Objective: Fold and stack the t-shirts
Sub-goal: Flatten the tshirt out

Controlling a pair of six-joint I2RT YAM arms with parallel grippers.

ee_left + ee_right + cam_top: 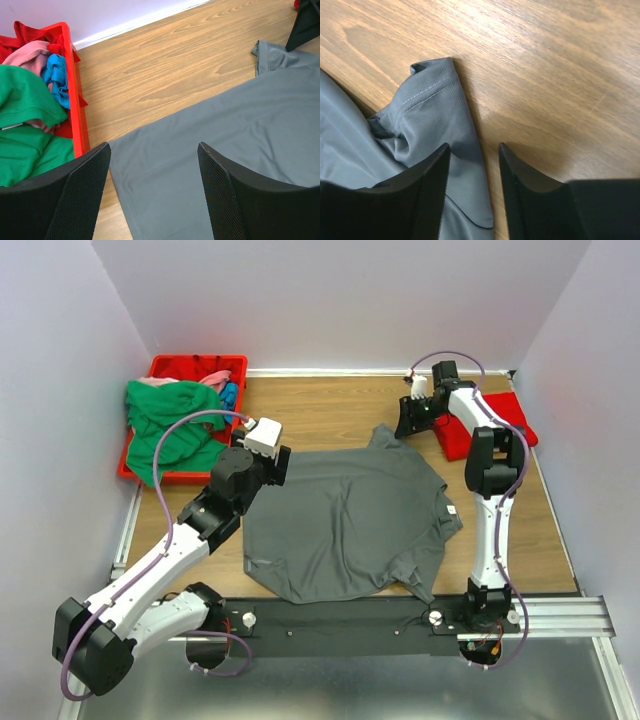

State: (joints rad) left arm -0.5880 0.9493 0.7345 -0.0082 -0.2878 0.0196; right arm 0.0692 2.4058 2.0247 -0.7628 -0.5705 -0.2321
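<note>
Left end effector point(152, 150) is hanging wide open, dark grey t-shirt point(250, 115) lying right under it. Right end effector point(474, 150) is sitting jaws apart, sleeve point(435, 110) edge poking between them.

What lies on the wooden table point(330, 405)

The table is light brown, with wood lines that run from side to side. A dark grey t-shirt point(345, 520) lies spread out in the middle, closer to the front edge. Its right side is a bit crumpled, and one sleeve tip points to the back. A red bin point(160, 368) sits in the back left corner and does not touch the grey shirt. A red t-shirt point(518, 422) lies folded at the back right, close to the wall.
</note>
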